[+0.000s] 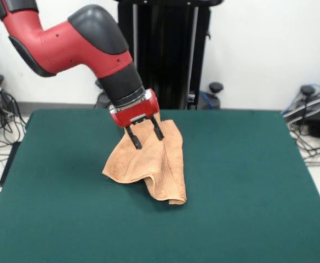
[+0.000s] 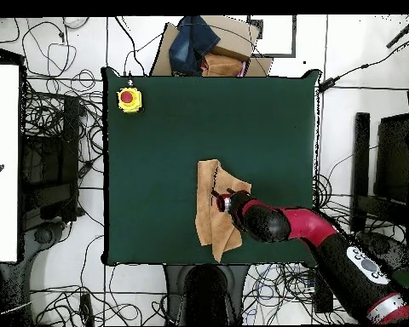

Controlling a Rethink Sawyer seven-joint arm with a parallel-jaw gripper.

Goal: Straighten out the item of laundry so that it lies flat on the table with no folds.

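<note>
The light orange-tan towel (image 1: pixel 157 164) lies crumpled with folds near the middle of the dark green table (image 1: pixel 247 181); one end reaches towards the robot's side. In the overhead view the towel (image 2: pixel 210 226) is a narrow, folded strip on the table (image 2: pixel 157 153). My gripper (image 1: pixel 147 137) hangs tilted over the towel's upper part. Its two black fingers (image 1: pixel 135 141) are spread apart, with the cloth showing behind and between them. From above, the gripper (image 2: pixel 218 200) sits over the towel's middle. No cloth is clamped that I can see.
A yellow box with a red button (image 2: pixel 129 99) stands at one table corner. A cardboard box with blue cloth (image 2: pixel 210 47) lies beyond the table's edge opposite the robot. The black pedestal (image 1: pixel 165 55) stands behind the table. Cables cover the floor around it.
</note>
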